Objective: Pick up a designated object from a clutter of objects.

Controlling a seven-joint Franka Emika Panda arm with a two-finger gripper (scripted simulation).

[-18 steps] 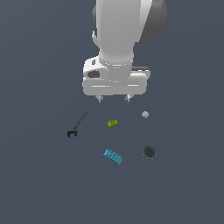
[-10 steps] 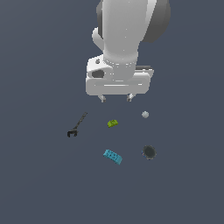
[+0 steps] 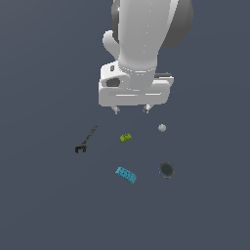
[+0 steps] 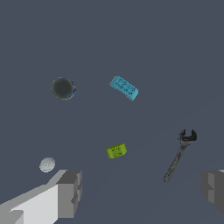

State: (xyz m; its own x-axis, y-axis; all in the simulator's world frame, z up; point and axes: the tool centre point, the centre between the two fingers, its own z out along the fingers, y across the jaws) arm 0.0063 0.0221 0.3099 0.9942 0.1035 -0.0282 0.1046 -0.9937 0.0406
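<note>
While the gripper (image 3: 131, 110) hangs high with its fingers spread wide and empty, the pale ball (image 3: 162, 128) lies off to one side of them, outside the gap. Centre over it first, then descend straight, clear of the dark disc (image 3: 166, 169).

A flat, matte surface (image 3: 44, 210) of dark slate grey-blue fills the exterior view and the wrist view (image 4: 175, 52) alike, even in tone, unmarked, and running past every frame edge.
</note>
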